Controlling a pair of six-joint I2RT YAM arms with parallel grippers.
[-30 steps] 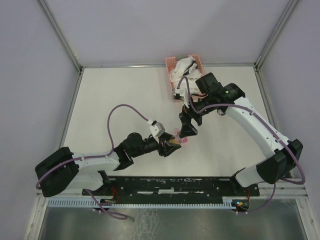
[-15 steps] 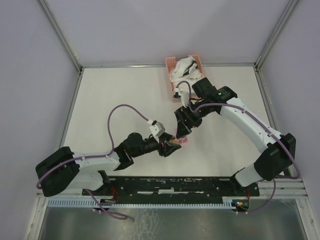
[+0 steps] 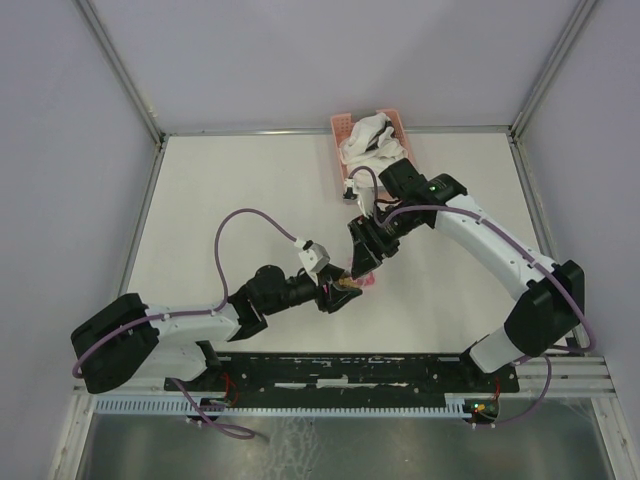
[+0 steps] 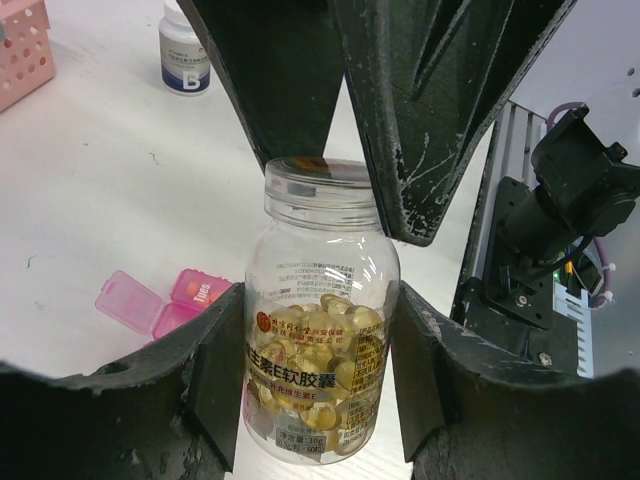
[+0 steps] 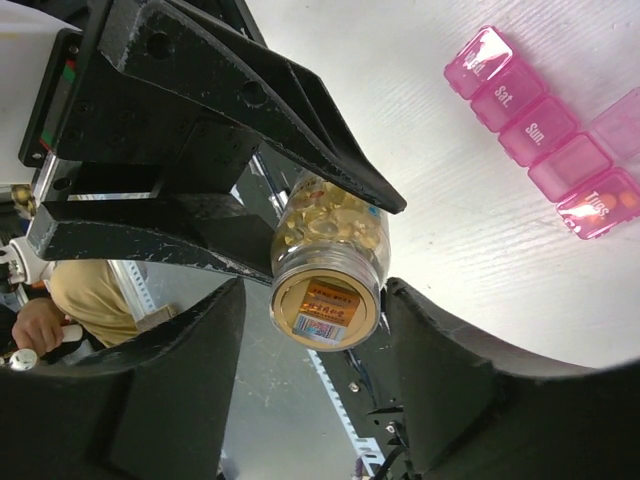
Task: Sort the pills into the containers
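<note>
Left gripper (image 4: 315,340) clamps the jar (image 4: 320,260) upright, pills (image 4: 325,365) inside, containers (image 5: 545,135) lying just beside it. Right gripper (image 5: 312,300) straddles the jar's cap (image 4: 320,185), jaws apart (no grip yet). Centre on it, squeeze squarely, then twist.

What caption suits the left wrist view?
Left fingers grip the clear pill jar while right fingers flank its lid.

Left gripper (image 3: 343,288) clamped; right gripper (image 3: 359,266) jaws apart.

pink basket (image 3: 341,125): far table (image 3: 250,190) edge | white cloth (image 3: 368,132): inside it | white-capped bottle (image 4: 184,52): upright
</note>
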